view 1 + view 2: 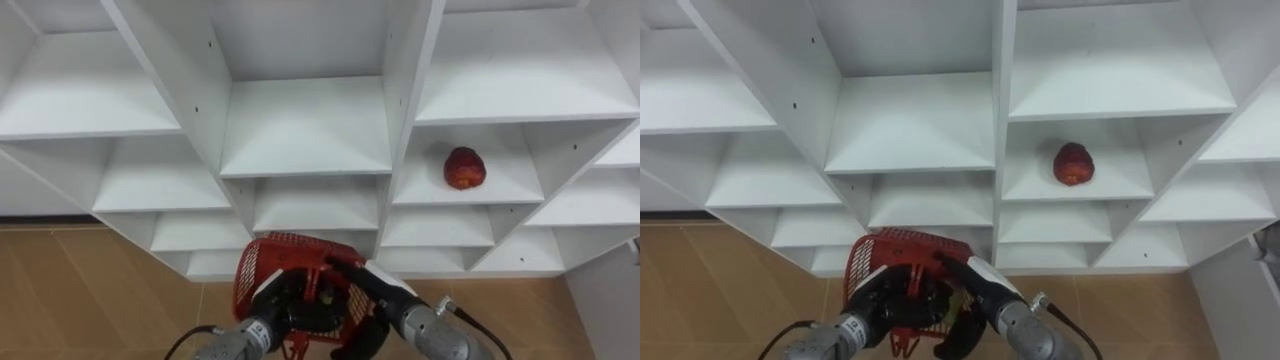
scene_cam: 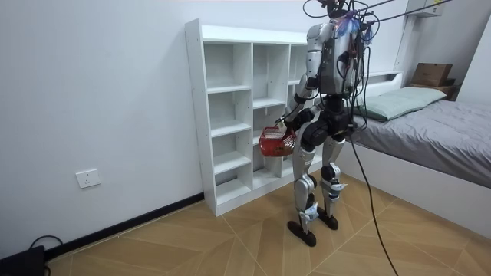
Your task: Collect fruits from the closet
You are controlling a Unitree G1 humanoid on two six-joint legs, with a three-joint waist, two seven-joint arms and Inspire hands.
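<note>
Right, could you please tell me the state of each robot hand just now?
Left robot hand: closed on the red basket.
Right robot hand: at the basket's rim; open.

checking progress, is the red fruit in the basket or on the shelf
Out: the red fruit lies on a closet shelf, away from the red basket that the left robot hand holds.
</note>
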